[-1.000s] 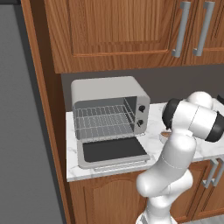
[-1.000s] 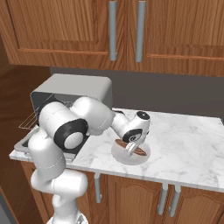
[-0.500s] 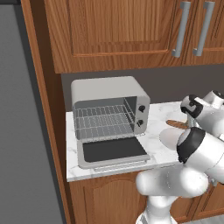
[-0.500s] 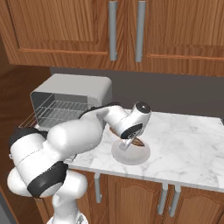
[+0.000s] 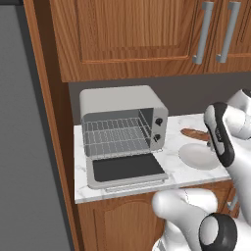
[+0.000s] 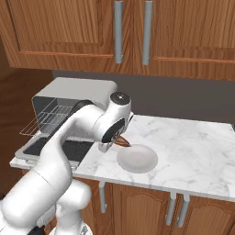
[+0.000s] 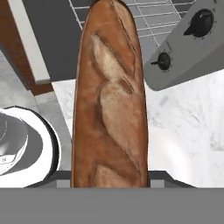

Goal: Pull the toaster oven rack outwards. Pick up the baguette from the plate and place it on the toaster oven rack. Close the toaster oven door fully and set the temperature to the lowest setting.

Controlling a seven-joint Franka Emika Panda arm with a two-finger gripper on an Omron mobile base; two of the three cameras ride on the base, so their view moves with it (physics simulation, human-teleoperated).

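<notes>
Here the gripper [image 7: 111, 183] held the baguette [image 7: 110, 94] lengthwise, its long axis running straight ahead from the hand. Beyond its far tip lay the open door [image 7: 52, 30], then the rack [image 7: 148, 19] pulled out.

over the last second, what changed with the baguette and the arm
The arm swung toward the toaster oven, and the gripper lifted the baguette off the plate, which now lies bare. The loaf hangs in the gripper over the counter between plate and oven. Unchanged: the toaster oven door is down and the toaster oven rack is pulled out.
</notes>
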